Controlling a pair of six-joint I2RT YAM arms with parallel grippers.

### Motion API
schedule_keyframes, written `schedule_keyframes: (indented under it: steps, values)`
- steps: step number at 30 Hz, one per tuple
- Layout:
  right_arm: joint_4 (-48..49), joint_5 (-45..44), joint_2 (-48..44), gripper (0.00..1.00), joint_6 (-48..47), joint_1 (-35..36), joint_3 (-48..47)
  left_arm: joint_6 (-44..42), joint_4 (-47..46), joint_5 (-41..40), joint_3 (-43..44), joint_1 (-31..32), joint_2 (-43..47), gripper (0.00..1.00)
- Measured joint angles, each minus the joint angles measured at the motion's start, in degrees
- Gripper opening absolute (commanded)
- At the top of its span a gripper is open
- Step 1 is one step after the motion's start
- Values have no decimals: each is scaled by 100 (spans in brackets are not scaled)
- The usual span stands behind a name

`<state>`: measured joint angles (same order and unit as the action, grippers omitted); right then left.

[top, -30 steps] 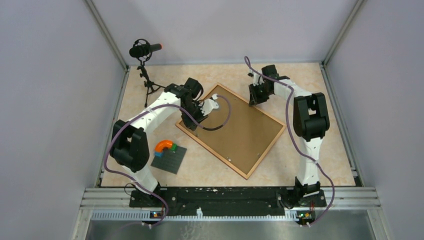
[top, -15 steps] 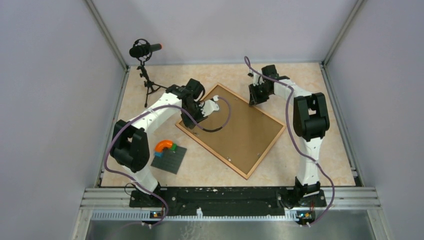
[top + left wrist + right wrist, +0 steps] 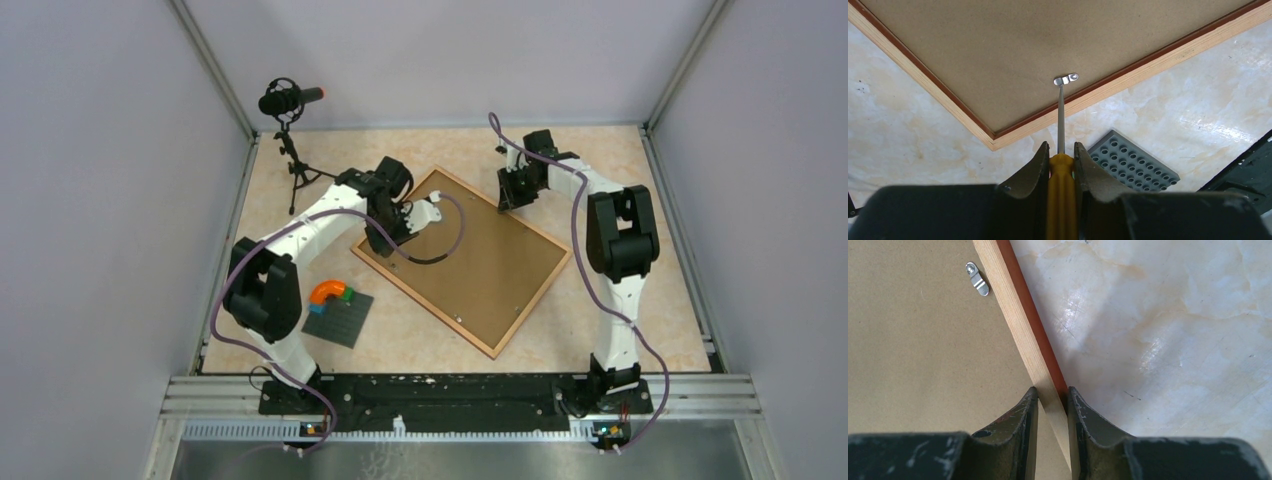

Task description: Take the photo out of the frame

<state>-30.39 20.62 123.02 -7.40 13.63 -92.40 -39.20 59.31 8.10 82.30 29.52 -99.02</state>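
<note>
Marbled table (image 3: 620, 180), from above: one frame (image 3: 480, 260) is laid back-up mid-table. Left wrist: one screwdriver (image 3: 1061, 200) is clamped by the left gripper (image 3: 1060, 150), tip at one clip (image 3: 1066, 79). Right wrist: the frame's rail is pinched by the right gripper (image 3: 1050, 392), another clip (image 3: 977, 279) revealed.

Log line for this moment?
left gripper: shut on screwdriver, tip at clip | right gripper: shut on frame edge | frame: back up

One frame (image 3: 490, 262), one screwdriver (image 3: 1061, 192), one baseplate (image 3: 342, 322)
</note>
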Motion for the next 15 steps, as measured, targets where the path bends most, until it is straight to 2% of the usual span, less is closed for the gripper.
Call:
schedule_keyframes:
  steps: [15]
  values:
    - [17,2,-7,0,0,0,11,205,-2,-70,87,221,-90,0]
